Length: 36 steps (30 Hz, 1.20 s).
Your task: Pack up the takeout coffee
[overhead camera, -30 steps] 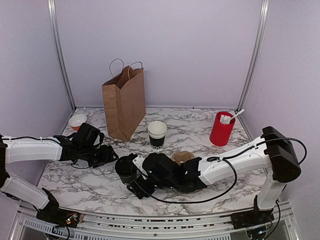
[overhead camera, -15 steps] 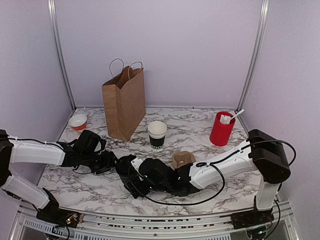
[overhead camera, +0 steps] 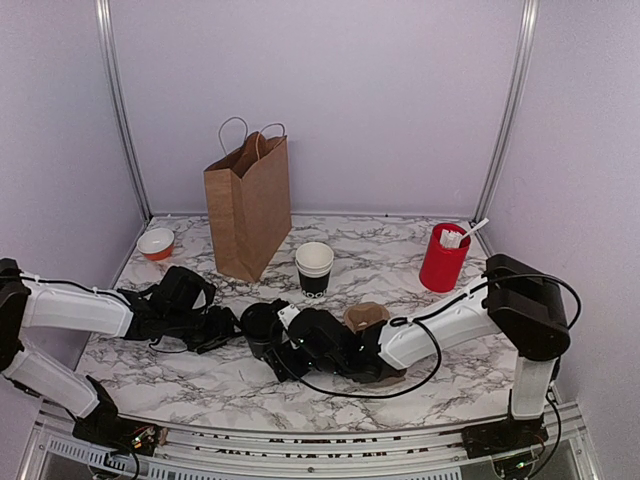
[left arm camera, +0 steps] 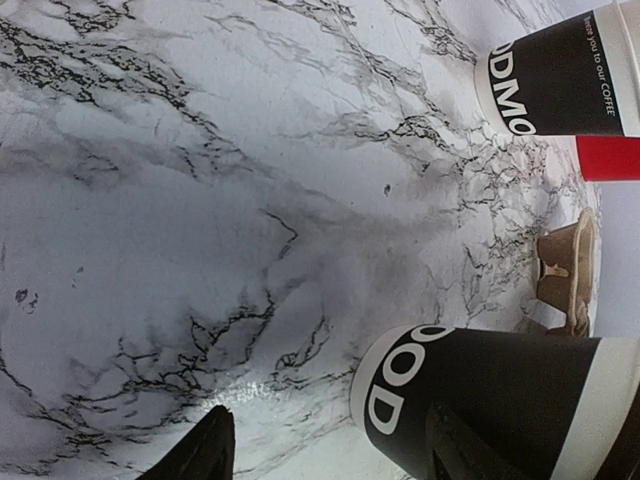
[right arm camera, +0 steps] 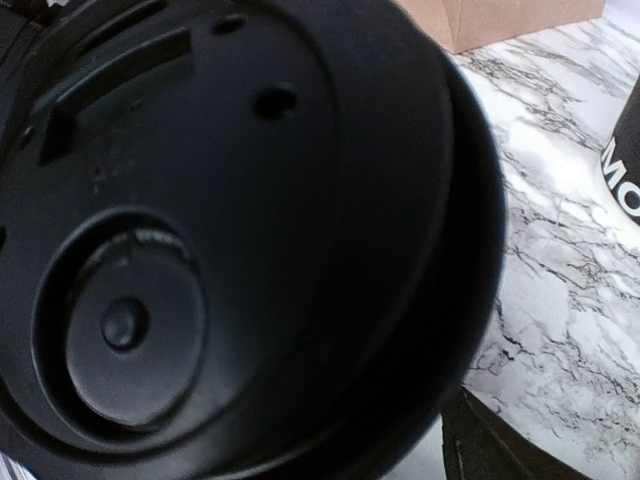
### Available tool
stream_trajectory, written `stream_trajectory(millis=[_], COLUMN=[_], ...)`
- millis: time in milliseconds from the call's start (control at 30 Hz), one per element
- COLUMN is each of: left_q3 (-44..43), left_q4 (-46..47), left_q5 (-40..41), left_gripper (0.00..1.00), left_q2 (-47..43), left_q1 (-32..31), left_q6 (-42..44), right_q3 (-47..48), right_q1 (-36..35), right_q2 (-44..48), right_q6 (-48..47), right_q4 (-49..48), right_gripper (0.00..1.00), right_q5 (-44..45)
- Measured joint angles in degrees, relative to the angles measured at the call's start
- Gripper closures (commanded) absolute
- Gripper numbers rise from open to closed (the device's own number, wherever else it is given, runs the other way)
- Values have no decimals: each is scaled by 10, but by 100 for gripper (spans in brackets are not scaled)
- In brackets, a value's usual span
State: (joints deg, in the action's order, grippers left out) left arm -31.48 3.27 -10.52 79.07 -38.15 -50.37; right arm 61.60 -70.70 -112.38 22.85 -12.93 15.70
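Both arms have closed in over the last second: the right arm (overhead camera: 450,320) has swung its elbow leftward and lies stretched low across the marble table (overhead camera: 200,385), while the left arm (overhead camera: 80,305) has slid toward the middle, so the two meet at one spot near the front. The brown paper bag (overhead camera: 248,205) stands upright and open-mouthed well behind them, most likely set there as the place the drink must end up. The red cup (overhead camera: 442,262) with white sticks sits far right. The lidless stack of cups (overhead camera: 314,268) stands just to the right of the bag. Both are apart from the work. The takeout cup (overhead camera: 260,325) stands upright on the marble between the two grippers, left of centre. The right gripper (overhead camera: 278,338) is hard up against it, so the round black lid (right arm camera: 230,230) fills the right wrist view. One finger (right arm camera: 485,440) shows just under the lid's edge. The jaws stand wide, but I cannot tell whether they press the cup or merely bracket it. The left gripper (overhead camera: 228,326) is spread, and its fingertips (left arm camera: 205,450) are apart, with the cup's lettered base just ahead, probably to steady it. The cup is not yet lifted or bagged.
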Motion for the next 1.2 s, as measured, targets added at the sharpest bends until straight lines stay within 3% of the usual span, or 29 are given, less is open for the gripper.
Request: stream_trajectory(millis=[467, 700, 967, 1200], left_q3=[2, -2, -99, -156], left_q4=[18, -37, -92, -97], left_q5=[11, 59, 66, 31], left_gripper=[34, 33, 33, 35], left_q2=[-2, -66, -89, -24], left_q1=[-58, -49, -15, 9], left_q6=[-24, -1, 66, 111], right_q3=[-36, -59, -96, -100], right_q1=[37, 42, 42, 42], right_q2=[23, 69, 144, 201], right_q6=[3, 12, 39, 83], right_q4=[27, 49, 83, 96], right_gripper=[16, 16, 17, 18], right_q5=[16, 20, 3, -41])
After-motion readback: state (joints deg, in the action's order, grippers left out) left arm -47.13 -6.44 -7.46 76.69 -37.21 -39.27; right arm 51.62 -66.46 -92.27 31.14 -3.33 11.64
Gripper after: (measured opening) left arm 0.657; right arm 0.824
